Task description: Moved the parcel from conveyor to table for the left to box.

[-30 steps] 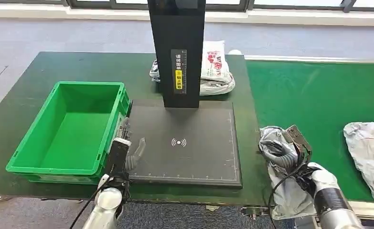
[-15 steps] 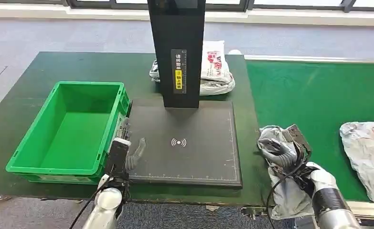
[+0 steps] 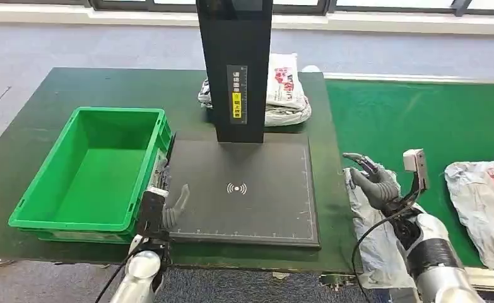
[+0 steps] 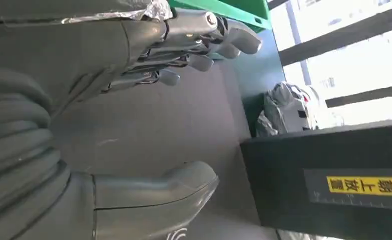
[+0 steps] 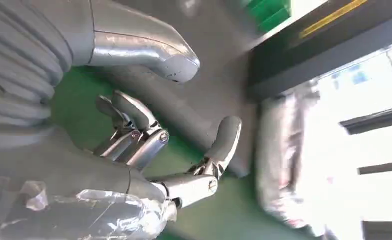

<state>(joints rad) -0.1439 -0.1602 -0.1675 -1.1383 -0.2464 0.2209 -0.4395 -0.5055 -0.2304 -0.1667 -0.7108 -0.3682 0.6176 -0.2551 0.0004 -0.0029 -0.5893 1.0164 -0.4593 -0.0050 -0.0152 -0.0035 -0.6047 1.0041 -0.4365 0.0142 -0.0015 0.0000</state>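
The grey plastic parcel (image 3: 369, 235) lies crumpled on the seam between the dark table (image 3: 42, 120) and the green conveyor (image 3: 421, 126), its near end hanging over the front edge. My right hand (image 3: 375, 183) (image 5: 133, 130) hovers just above its far end, fingers spread and holding nothing. My left hand (image 3: 168, 207) (image 4: 133, 50) sits open over the left edge of the black scanner pad (image 3: 257, 189), close beside the empty green box (image 3: 80, 113) (image 4: 224, 10).
A black scanner column (image 3: 235, 63) (image 4: 334, 175) stands at the back of the pad, with a pile of bagged parcels (image 3: 286, 91) (image 4: 289, 107) behind it. Another grey parcel (image 3: 484, 202) lies on the conveyor to the right of my right hand.
My right hand has let go of the grey parcel, opened and lifted off it. The parcel farther right on the conveyor has drifted a little leftward. The left hand has stayed put.
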